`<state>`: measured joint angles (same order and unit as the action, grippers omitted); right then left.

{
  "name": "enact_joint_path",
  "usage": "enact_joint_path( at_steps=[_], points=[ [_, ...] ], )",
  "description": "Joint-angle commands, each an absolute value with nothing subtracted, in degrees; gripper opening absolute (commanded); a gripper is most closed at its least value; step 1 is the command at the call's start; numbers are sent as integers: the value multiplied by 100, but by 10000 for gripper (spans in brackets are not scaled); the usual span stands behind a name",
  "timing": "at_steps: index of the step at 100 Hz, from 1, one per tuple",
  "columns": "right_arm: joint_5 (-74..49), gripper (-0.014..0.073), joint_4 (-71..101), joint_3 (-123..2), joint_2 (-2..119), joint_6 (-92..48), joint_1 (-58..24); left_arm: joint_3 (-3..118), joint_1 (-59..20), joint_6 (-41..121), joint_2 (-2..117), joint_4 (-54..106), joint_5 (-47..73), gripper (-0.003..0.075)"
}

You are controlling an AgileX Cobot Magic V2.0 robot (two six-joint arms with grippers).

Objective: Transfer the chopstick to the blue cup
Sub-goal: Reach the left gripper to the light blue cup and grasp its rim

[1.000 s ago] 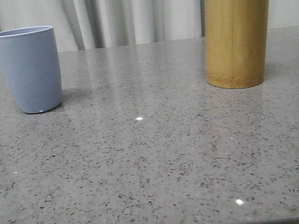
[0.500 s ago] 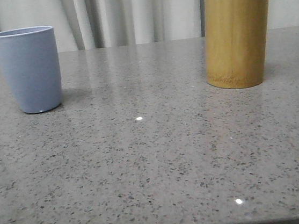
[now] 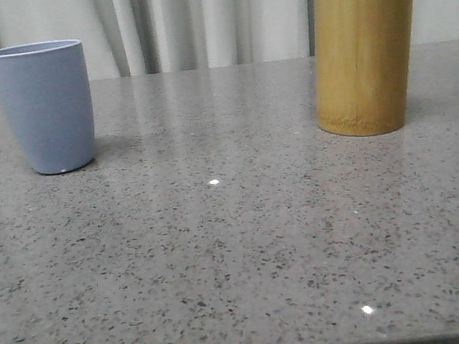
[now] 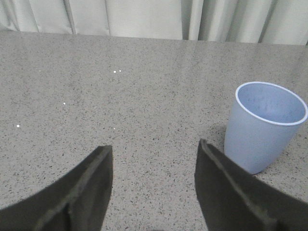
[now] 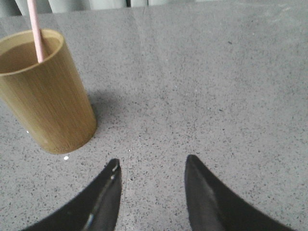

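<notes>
Both my claws, left claw (image 4: pixel 153 159) and right claw (image 5: pixel 151 166), spread wide, empty; chopstick (image 5: pixel 34 30) in bamboo holder (image 5: pixel 45 96) looks light, stiff, slick, so pinch its exposed upper shaft.

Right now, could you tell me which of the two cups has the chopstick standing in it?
The taller tan bamboo cup holds the pink chopstick, which rises past its rim. The shorter blue cup is empty.

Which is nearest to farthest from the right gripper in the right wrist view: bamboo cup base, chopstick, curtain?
From the right gripper, fingers open:
1. Bamboo cup, its base on the table just beyond one finger and off to its side.
2. Chopstick, standing inside that cup, leaning on its rim.
3. Curtain, past the table's far edge.
</notes>
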<state>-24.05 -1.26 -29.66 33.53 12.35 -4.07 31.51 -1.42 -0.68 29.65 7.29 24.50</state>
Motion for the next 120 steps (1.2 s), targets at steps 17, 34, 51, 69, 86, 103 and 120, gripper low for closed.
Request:
enact_joint_path(
  at_steps=[17,34,51,69,86,103,120],
  points=[
    [-2022,341,-146,-3200,3532,1242,-407,3588,-149,-85,3369,997,1884,336],
    [-2066,341,-146,-3224,3532,1242,-407,4435,-175,35,4171,1075,2884,333],
    [-2071,341,-146,-3224,3532,1242,-407,5400,-551,396,5136,1243,3343,370],
    [-2071,341,-146,-3224,3532,1242,-407,6320,-1085,513,6096,1243,3588,384],
    [-2071,341,-146,-3224,3532,1242,-407,7149,-1398,525,7064,1243,4026,385],
    [-2071,341,-146,-3224,3532,1242,-407,7899,-1463,525,7890,1243,4764,385],
    [-2071,341,-146,-3224,3532,1242,-407,8282,-1463,525,8483,1233,5196,384]
  ],
)
